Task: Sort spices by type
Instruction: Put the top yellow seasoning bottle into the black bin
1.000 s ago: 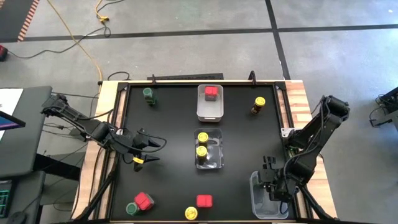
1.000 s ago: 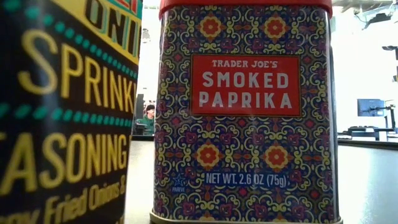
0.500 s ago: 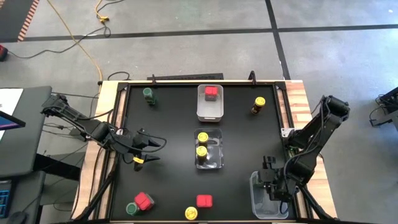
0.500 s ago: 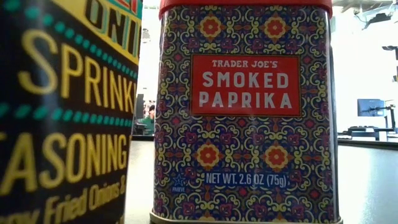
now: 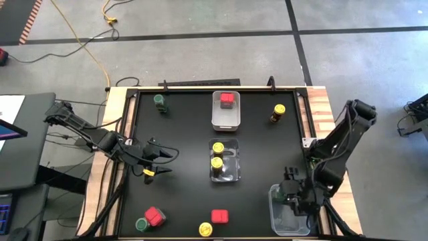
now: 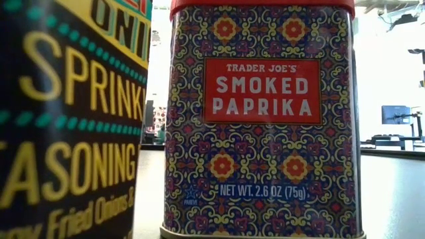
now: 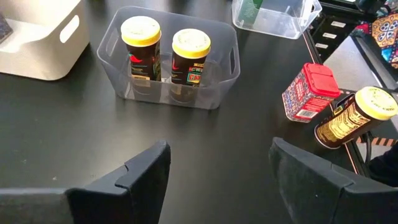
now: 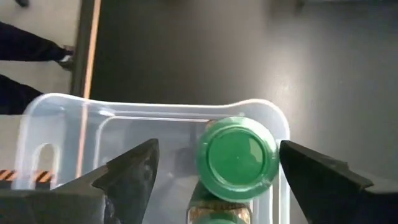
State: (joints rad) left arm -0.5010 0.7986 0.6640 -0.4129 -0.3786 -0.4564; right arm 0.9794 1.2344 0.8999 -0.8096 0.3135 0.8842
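My right gripper (image 5: 290,193) is open above a clear bin (image 5: 275,217) at the near right. In the right wrist view its fingers (image 8: 134,165) stand on either side of a green-lidded jar (image 8: 237,157) that stands upright in this bin (image 8: 62,112), without touching it. A second green lid (image 8: 217,216) shows beside it. My left gripper (image 5: 167,161) is open and empty at mid left. It faces a clear bin (image 7: 118,46) holding two yellow-lidded jars (image 7: 166,53). A red tin (image 7: 310,90) and a yellow-lidded jar (image 7: 354,117) stand on the table beyond.
A white bin (image 5: 226,119) at the far middle holds a red tin (image 5: 227,99). A green-lidded jar (image 5: 160,102) stands far left and a yellow-lidded one (image 5: 278,112) far right. A red tin and a green jar (image 5: 150,219) stand near left. A paprika tin (image 6: 262,119) fills the low view.
My right gripper has risen a little over the clear bin, opening wider. My left arm has kept still.
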